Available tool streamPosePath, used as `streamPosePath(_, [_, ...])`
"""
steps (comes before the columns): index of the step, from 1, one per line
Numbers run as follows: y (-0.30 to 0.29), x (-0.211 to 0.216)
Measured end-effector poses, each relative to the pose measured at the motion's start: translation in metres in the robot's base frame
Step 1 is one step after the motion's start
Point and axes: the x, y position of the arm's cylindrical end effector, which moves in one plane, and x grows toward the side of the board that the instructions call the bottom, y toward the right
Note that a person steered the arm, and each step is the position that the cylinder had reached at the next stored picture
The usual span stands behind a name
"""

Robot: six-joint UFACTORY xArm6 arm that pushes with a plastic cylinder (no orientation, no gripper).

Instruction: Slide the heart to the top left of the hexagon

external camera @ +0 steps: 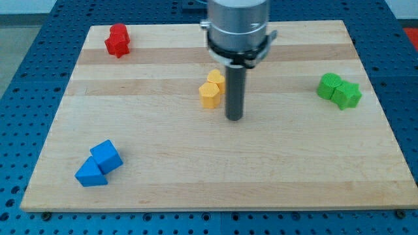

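my tip [234, 118] rests on the tabletop [196, 163], just right of the two yellow blocks [211, 88].
the end effector is a bare rod, so nothing opens or closes; their shapes are unclear; red block [118, 40] far upper left.

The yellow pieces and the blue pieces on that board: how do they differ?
The yellow pair sits near the board's middle, right beside my tip, on its left; the blue pair lies far off at the view's bottom left. The yellow blocks are smaller, one angular and one rounded, maybe a heart; the blue ones look larger and angular, a cube and a wedge. Both are two touching blocks on the wooden board.
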Motion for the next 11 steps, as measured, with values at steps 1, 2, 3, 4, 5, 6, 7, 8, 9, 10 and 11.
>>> streamPosePath(1, [0.006, -0.019])
streamPosePath(2, [0.002, -0.03])
streamPosePath(3, [-0.006, -0.041])
streamPosePath(4, [-0.012, -0.045])
streamPosePath(5, [-0.02, -0.048])
streamPosePath(6, [-0.032, -0.055])
streamPosePath(7, [-0.038, -0.055])
streamPosePath(8, [-0.023, -0.058])
streamPosePath(9, [0.0, -0.082])
streamPosePath(10, [-0.006, -0.105])
streamPosePath(11, [-0.05, -0.108])
